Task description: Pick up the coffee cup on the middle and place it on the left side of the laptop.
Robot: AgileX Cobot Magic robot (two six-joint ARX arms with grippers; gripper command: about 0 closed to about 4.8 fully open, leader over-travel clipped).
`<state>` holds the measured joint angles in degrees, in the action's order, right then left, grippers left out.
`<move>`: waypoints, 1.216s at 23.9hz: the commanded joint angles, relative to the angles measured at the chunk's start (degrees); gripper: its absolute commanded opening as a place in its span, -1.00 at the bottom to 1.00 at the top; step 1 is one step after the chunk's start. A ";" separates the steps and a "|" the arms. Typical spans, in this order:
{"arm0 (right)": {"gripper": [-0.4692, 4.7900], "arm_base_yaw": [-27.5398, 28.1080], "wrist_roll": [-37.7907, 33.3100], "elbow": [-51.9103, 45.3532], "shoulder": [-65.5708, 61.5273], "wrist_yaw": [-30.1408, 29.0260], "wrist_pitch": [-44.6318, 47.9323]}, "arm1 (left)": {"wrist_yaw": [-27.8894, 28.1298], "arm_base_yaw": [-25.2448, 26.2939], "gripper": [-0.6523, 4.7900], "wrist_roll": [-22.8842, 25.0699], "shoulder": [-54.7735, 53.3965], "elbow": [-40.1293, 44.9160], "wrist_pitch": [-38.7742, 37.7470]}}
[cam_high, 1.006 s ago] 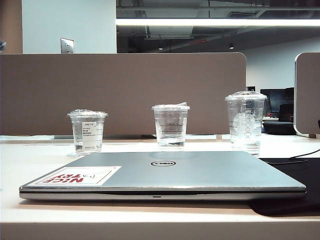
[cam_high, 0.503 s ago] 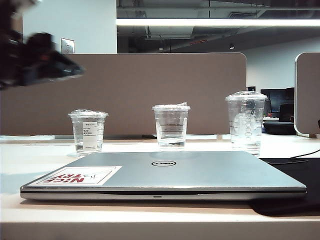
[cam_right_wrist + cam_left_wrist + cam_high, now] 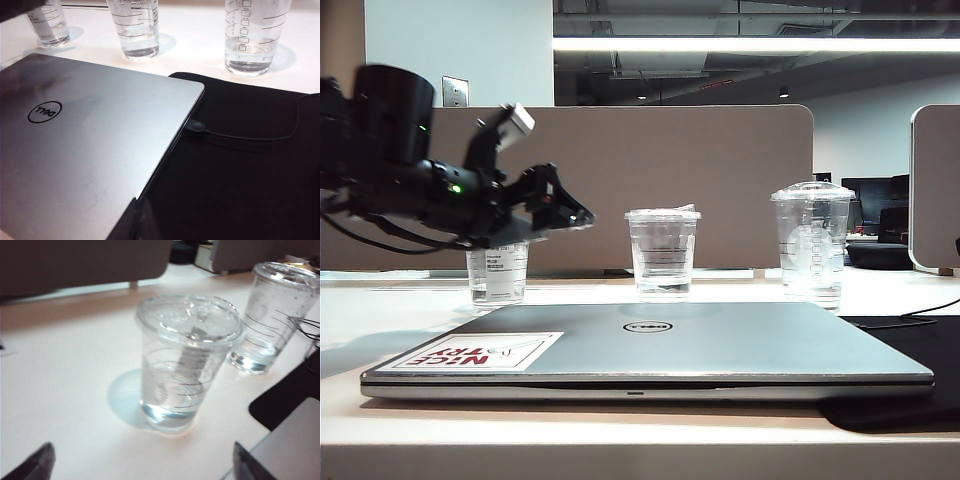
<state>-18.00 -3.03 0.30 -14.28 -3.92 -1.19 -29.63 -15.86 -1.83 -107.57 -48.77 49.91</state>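
Three clear cups are standing behind one laptop (image 3: 645, 350); the left gripper (image 3: 582, 217), jaws wide, is hovering left of the coffee cup (image 3: 662, 253). The right gripper is showing in the right wrist view.

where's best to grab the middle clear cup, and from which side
Take the clear ridged plastic coffee cup at mid-wall, below its flat lid, level from the left: it stands upright with gaps either side. The open left pincer hovers up-left of it; the right pincer is shut.
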 commanded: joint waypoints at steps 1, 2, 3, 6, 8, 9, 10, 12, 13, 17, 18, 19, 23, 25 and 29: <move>-0.84 0.02 0.04 -0.22 -0.02 -0.07 1.01 | -2.54 -0.94 1.00 -0.39 -2.93 -3.76 -1.97; -0.84 0.02 0.04 -0.22 -0.04 -0.07 0.98 | -1.70 -1.64 1.00 0.00 -4.59 -5.29 -1.95; -0.84 0.02 0.04 -0.22 -0.04 -0.07 1.03 | -1.22 -1.97 1.00 -0.13 -5.57 -6.23 -1.88; -0.84 0.04 0.04 -0.22 -0.07 -0.07 0.98 | -0.85 -3.19 1.00 -0.11 -10.23 -10.95 -3.02; -0.84 0.07 0.04 -0.22 -0.07 -0.07 0.98 | -0.39 -4.35 1.00 -0.09 -13.00 -14.73 -5.49; -0.84 0.07 0.04 -0.22 -0.07 -0.07 0.98 | 0.15 -4.70 1.00 -0.07 -13.81 -15.96 -6.23; -0.84 0.07 0.04 -0.22 -0.07 -0.07 1.01 | 0.26 -5.22 1.00 -0.07 -14.97 -17.64 -6.62; -0.84 0.07 0.04 -0.22 -0.09 -0.07 1.01 | 0.31 -6.36 1.00 -0.09 -17.07 -20.55 -6.88; -0.84 0.04 0.04 -0.22 -0.09 -0.07 0.98 | 0.50 -6.67 1.00 -0.07 -17.81 -21.70 -7.61; -0.84 0.07 0.04 -0.22 -0.13 -0.07 0.98 | 1.53 -7.72 1.00 -0.09 -22.10 -28.30 -12.33; -0.84 0.04 0.04 -0.22 -0.13 -0.07 0.98 | 1.53 -7.82 1.00 -0.11 -22.62 -29.03 -12.33; -0.84 0.04 0.04 -0.22 -0.13 -0.07 1.01 | 1.51 -7.89 1.00 -0.13 -22.95 -29.53 -12.35; -0.84 0.07 0.04 -0.22 -0.13 -0.07 0.98 | 1.33 -7.98 1.00 -0.13 -25.24 -33.09 -12.66; -0.84 0.04 0.04 -0.22 -0.13 -0.07 0.98 | 1.09 -7.98 1.00 -0.15 -26.38 -34.80 -12.63; -0.84 0.04 0.04 -0.22 -0.24 -0.07 0.98 | 1.51 -8.15 1.00 -0.31 -27.98 -37.13 -12.61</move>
<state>-18.00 -3.03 0.32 -14.46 -3.92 -1.19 -28.27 -23.79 -2.20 -135.48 -85.32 36.77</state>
